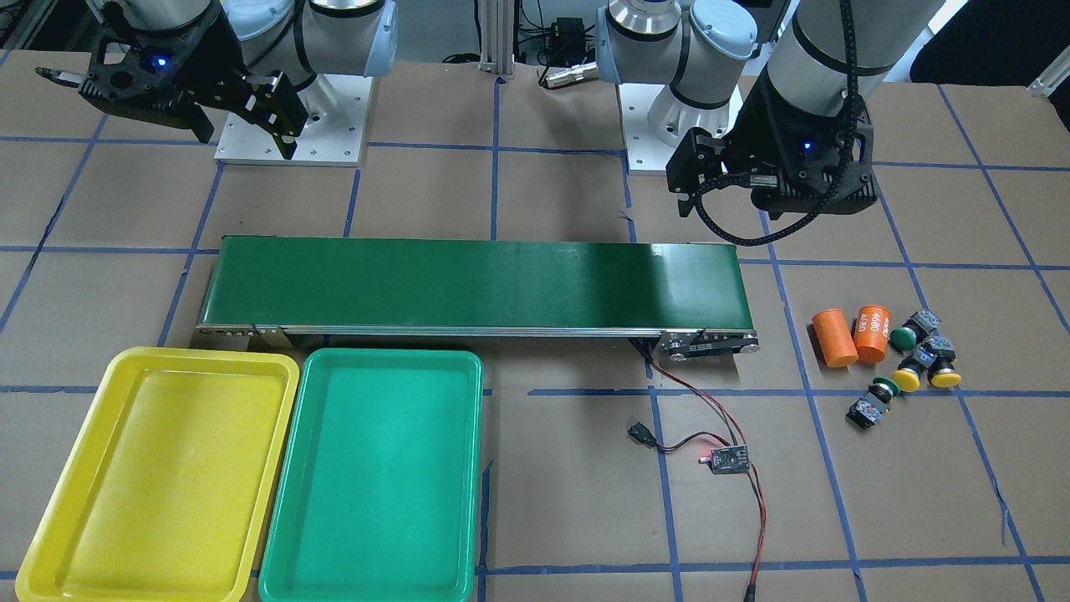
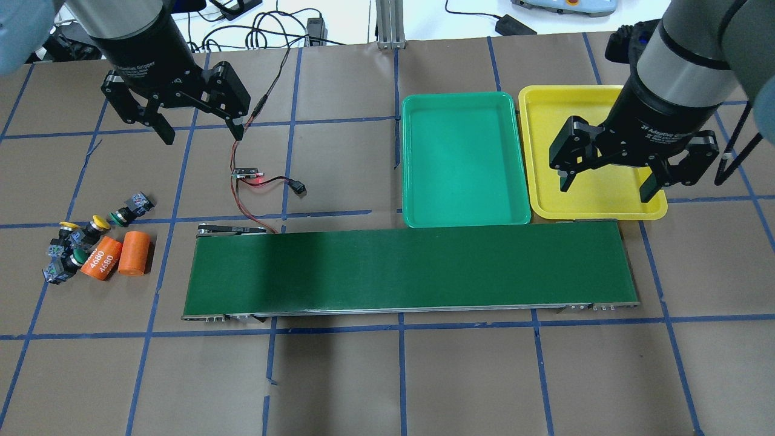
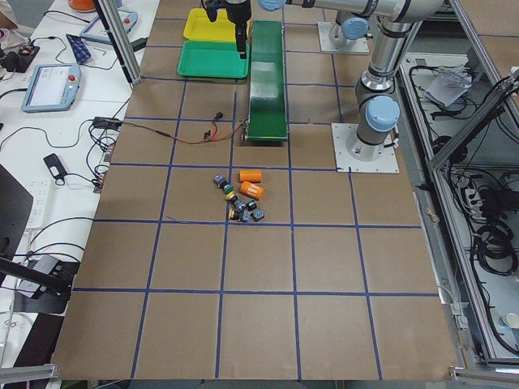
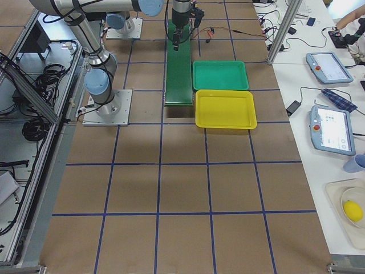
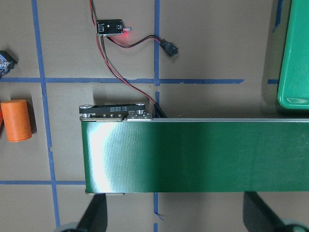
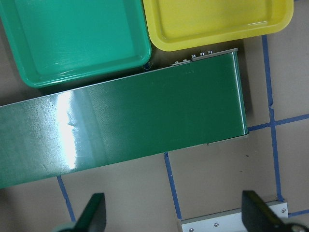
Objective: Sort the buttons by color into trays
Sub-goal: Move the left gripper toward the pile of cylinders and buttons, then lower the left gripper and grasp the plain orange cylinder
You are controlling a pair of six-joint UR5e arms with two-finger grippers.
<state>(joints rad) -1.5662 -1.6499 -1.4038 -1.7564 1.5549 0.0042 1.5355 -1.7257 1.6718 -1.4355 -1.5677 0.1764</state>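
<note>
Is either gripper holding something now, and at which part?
Nothing is held. The left gripper and the right gripper both hang open and empty.

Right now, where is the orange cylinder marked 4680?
Overhead view, far left: the orange cylinder marked 4680 lies between the plain orange cylinder and a green-capped push-button.

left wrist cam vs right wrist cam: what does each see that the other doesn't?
Left wrist only: an orange cylinder and a small circuit board with a red light and red-black wires running to the belt's end. Right wrist only: the yellow tray and a corner of a metal base plate. Both: the conveyor belt, opposite ends, and part of the green tray.
</note>
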